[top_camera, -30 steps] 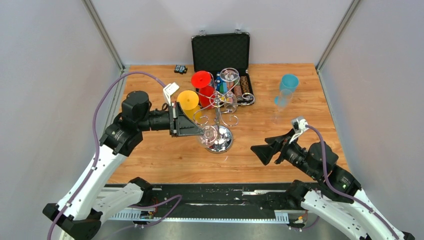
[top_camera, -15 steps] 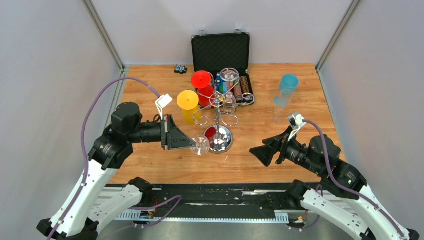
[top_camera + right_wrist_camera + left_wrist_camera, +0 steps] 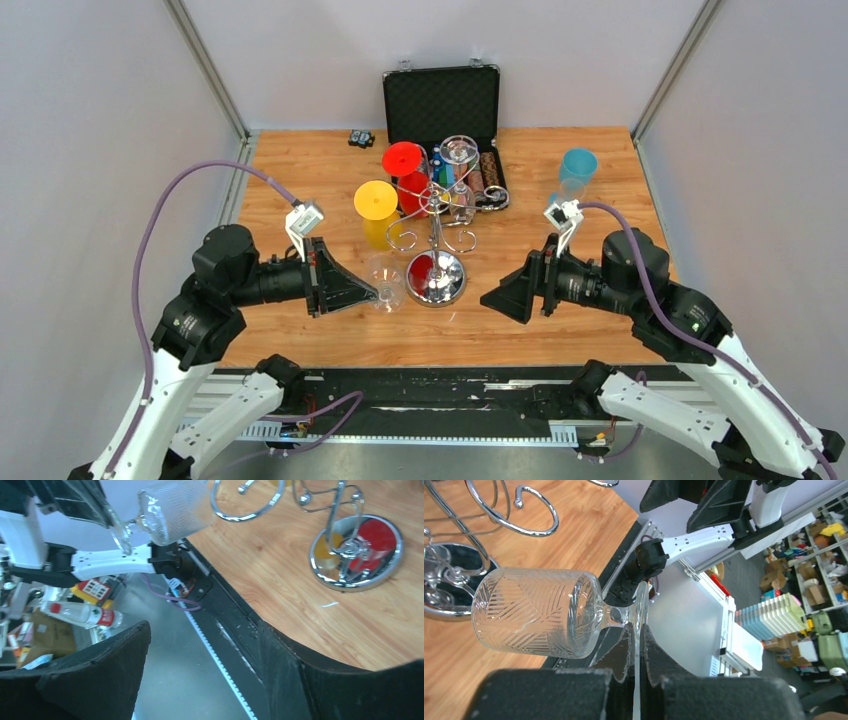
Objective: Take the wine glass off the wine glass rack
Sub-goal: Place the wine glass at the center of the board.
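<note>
Gripping the wine glass (image 3: 389,291) by its foot, the L gripper (image 3: 374,293) has its fingers (image 3: 623,652) closed on the thin disc from both sides. The wrist view shows the foot edge-on betw. the 2 pads, stem and patterned bowl sticking out sideways. Glass lies horizontal, bowl's mouth toward the wine glass rack (image 3: 436,228), and it's off the rack: none of the curled wire arms touch it. In the top view, taking the rack's round mirrored base as the dial's centre, the glass sits at 9 o'clock, just beside the base rim. It touches neither the rim nor the table (image 3: 480,340).

R gripper (image 3: 503,290) is at approx. 3–4 o'clock from the base, well apart, fingers spread wide w/ nothing betw. them. Its own cam looks across the table's near edge at the glass and base.

On the rack, a yellow glass (image 3: 375,203) hangs at 10 o'clock and a red glass (image 3: 403,160) at 11 o'clock, feet up. A 2nd clear glass (image 3: 459,150) hangs at 12–1 o'clock. Black chip case (image 3: 441,100) stands open at 12 o'clock, behind the rack, lid up against the back wall. Blue glass (image 3: 577,164) stands at 2 o'clock, near the R edge. Small black item (image 3: 361,138) lies at 11 o'clock by the far edge; too small to ID.
</note>
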You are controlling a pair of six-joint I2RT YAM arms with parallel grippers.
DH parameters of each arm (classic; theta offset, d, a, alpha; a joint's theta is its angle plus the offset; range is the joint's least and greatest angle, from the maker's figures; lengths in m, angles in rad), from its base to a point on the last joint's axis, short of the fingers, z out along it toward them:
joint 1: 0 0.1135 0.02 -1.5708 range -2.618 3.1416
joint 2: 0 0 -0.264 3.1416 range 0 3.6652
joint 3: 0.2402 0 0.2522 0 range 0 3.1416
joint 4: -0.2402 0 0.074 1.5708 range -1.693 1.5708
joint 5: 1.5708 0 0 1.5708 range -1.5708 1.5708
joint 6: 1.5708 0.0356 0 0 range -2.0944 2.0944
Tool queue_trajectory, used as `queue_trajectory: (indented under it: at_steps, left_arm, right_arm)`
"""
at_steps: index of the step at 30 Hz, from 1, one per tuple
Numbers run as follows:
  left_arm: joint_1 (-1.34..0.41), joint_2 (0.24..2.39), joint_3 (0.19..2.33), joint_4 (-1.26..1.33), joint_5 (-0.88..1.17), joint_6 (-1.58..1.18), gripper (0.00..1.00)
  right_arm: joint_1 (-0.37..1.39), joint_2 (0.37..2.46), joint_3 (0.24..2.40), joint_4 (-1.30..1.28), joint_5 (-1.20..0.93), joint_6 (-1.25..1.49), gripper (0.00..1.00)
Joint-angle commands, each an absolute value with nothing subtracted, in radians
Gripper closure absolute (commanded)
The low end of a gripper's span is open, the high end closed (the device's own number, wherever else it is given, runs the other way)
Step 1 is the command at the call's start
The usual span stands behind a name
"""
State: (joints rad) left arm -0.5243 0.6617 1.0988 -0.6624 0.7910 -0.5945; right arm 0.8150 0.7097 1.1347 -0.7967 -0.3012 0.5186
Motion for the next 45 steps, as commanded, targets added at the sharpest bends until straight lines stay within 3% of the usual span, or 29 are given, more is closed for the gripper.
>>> queue_trajectory:
  at_steps: [1, 17, 45]
  left_arm:
    - [-0.529, 0.638, 1.198, -0.629, 0.790, -0.460, 1.00]
    - [-0.529, 0.592, 1.346, -0.666, 0.727, -0.224, 1.00]
    - [-0.528, 0.468, 1.114, -0.179, 0.748, -0.181, 1.00]
  right_arm:
    - [0.815, 0.758, 1.221, -0.762, -0.419, 0.613, 0.25]
    - [0.986, 0.991, 1.455, -0.642, -0.422, 0.719, 0.30]
    - [1.032, 1.231, 1.564, -0.345, -0.469, 0.960, 0.30]
